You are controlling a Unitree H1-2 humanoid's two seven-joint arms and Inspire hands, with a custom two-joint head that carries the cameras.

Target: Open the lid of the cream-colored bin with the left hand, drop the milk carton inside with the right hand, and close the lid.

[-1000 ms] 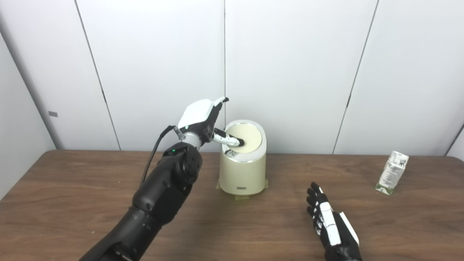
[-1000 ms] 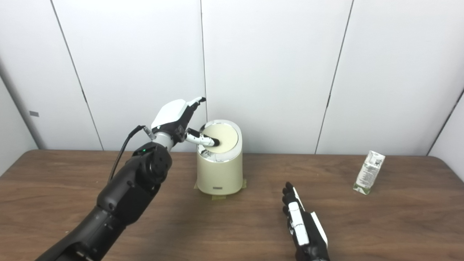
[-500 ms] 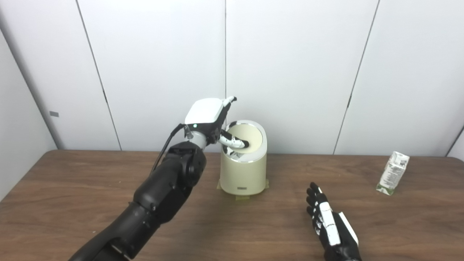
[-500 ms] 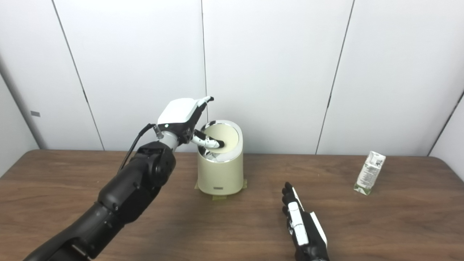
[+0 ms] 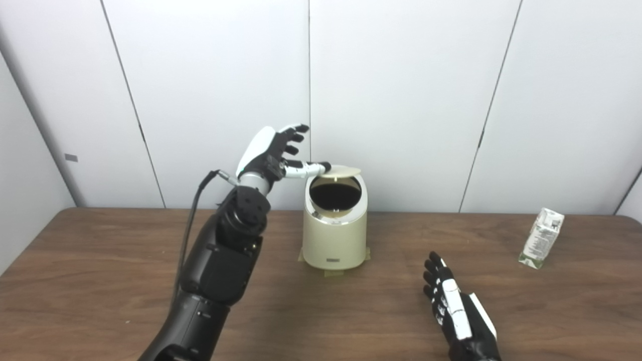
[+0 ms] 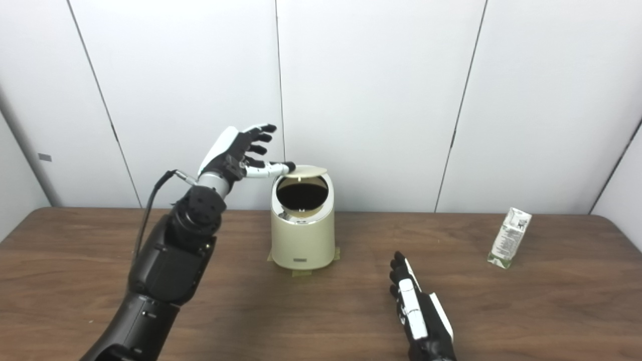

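Milk carton [image 5: 541, 238] stands untouched, well right of the bin [image 5: 335, 235]. Nearer, right hand [image 5: 459, 316] hovers edge-on w/ fingers spread, empty. Behind, lid [image 5: 340, 171] has just swung up; left hand [image 5: 273, 153], fingers splayed, props its edge. Bin's ready for the carton.

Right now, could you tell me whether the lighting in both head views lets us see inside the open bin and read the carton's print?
Left eye view: light is even and soft, yet the cream-colored bin shows only a black opening under its raised lid. Right eye view: same dark interior; the milk carton is too small and soft to read.
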